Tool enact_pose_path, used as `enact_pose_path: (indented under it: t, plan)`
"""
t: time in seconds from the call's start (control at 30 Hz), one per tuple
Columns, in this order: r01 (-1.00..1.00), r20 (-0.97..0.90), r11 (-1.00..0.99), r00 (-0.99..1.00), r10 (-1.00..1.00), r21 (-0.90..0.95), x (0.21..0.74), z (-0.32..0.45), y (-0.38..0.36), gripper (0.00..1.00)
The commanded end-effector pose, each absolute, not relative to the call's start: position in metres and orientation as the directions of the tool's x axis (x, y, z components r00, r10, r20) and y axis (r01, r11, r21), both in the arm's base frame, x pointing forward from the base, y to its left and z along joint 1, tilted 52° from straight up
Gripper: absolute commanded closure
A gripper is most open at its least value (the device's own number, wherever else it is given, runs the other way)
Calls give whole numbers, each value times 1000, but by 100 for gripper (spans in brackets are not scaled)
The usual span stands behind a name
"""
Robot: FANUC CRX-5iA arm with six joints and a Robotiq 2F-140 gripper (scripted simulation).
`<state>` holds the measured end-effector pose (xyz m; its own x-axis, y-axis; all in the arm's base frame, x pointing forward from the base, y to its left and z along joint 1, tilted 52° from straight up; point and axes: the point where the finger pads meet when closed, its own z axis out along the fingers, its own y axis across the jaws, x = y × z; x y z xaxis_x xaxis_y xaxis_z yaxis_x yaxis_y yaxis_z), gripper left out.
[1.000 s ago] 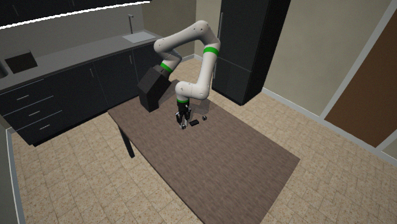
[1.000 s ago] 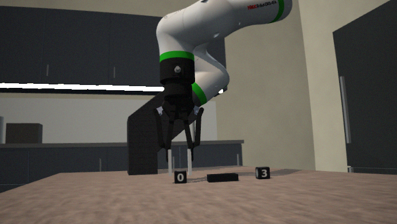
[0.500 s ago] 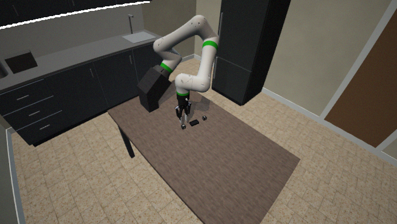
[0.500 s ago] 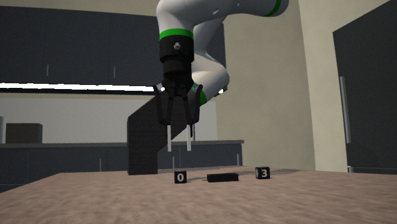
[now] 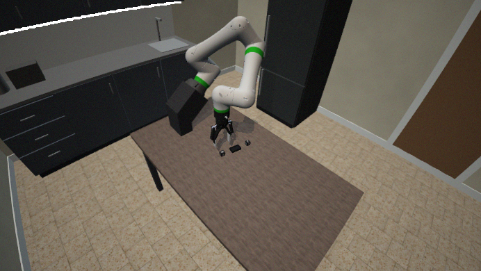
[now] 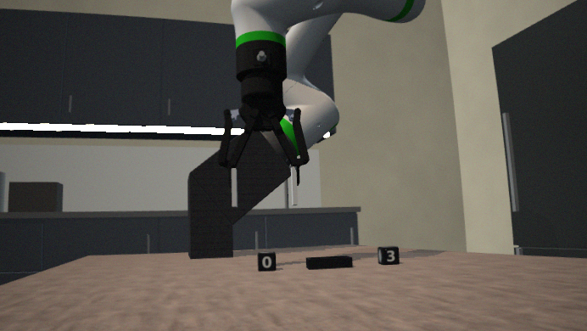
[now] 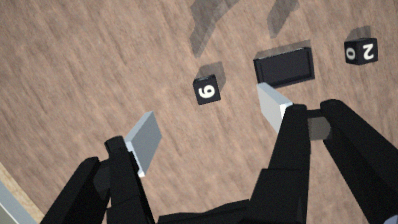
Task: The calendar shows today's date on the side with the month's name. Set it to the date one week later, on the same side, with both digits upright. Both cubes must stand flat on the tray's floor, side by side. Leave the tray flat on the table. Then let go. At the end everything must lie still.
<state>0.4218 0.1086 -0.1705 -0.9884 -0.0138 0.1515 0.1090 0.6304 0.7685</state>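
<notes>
On the brown table, taking the small black tray as the landmark and reading from the exterior view, the first cube stands to the tray's left, apart from it, flat on the table top with a 0 facing the camera. In the wrist view this cube shows a 9 on its upper face. Above it, and a little left of the tray, the gripper hangs well clear of the table, its fingers spread wide and nothing between them. The tray lies flat with no cube in it. To the tray's right, also apart from it, the second cube stands on the table with a 3 toward the camera; the wrist view shows 0 and 2 on two other faces.
</notes>
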Motion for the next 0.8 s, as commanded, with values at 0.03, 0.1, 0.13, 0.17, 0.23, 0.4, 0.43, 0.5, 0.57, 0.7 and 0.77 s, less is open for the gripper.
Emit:
enact_pose_path:
  t: [0.03,0.1,0.13,0.17,0.23,0.4,0.43,0.5,0.57,0.7,0.77]
  plan:
    - [109,151,631,-988,-13,768,422,-171,108,0]
    - [109,151,631,-988,-13,768,422,-171,108,0]
    - [109,151,631,-988,-13,768,422,-171,108,0]
    - [109,151,631,-988,-13,768,422,-171,108,0]
    - [109,151,631,-988,-13,768,422,-171,108,0]
    - [109,151,631,-988,-13,768,422,-171,108,0]
    - [109,151,631,-988,-13,768,422,-171,108,0]
    - [108,150,631,-989,-14,769,422,-170,108,0]
    - [73,123,631,-992,-36,773,424,-167,111,0]
    - [-116,-24,616,-988,-154,779,431,-149,127,0]
    - [-195,-87,603,-975,-203,773,434,-141,134,0]
